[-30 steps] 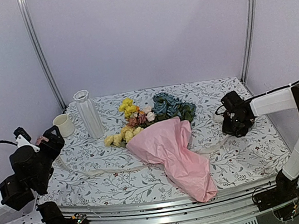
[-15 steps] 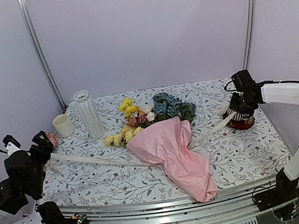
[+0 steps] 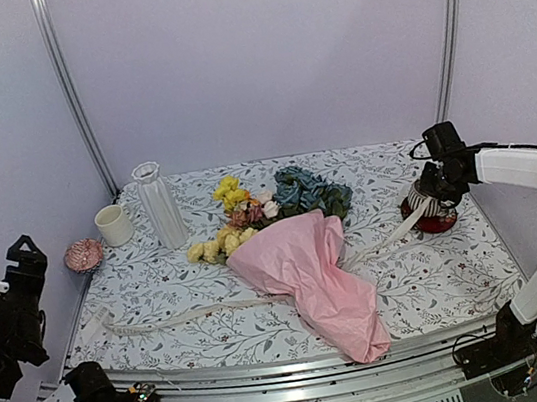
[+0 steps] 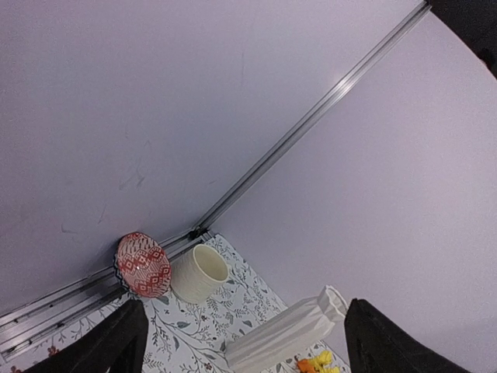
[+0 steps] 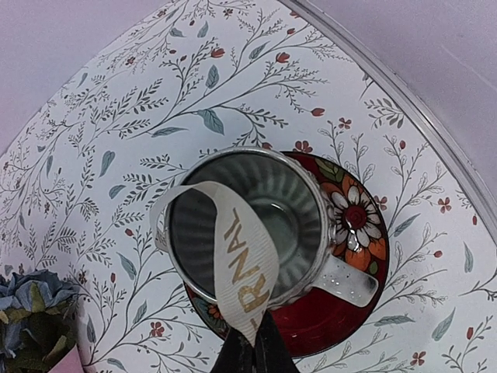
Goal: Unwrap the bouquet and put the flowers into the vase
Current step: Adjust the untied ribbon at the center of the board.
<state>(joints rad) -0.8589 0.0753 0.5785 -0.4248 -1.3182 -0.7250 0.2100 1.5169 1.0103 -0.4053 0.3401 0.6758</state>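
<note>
The flower-printed worktop (image 3: pixel 433 288) fills the middle of the overhead view. The bouquet (image 3: pixel 303 262) lies across its centre, still wrapped. The crinkled pink paper tapers toward the near edge and hides every stem. Only the heads of the flowers (image 3: pixel 303 194) spill out at the far end, yellow, pink, cream and dusty teal.

A pale ribbon (image 3: pixel 194 314) trails from the left side of the worktop toward the paper, where its middle is lost from sight. It comes out again on the right and rises to the right fingers (image 5: pixel 272 359). These are pinched tight on its end above a ribbed metal cup (image 5: pixel 291 210) on a red saucer (image 5: pixel 353 225). The gold lettering on the ribbon is only partly readable.

The vase (image 3: pixel 158 205) stands upright at the far left, apart from the blooms. The wrist view cuts off its base.

The left fingers (image 4: pixel 109 350) are spread wide and hold nothing, off the worktop's left edge. That arm is partly cropped.

A cream mug (image 3: pixel 113 224) stands left of the vase, and a small red patterned bowl (image 3: pixel 84 255) lies beside the mug.
</note>
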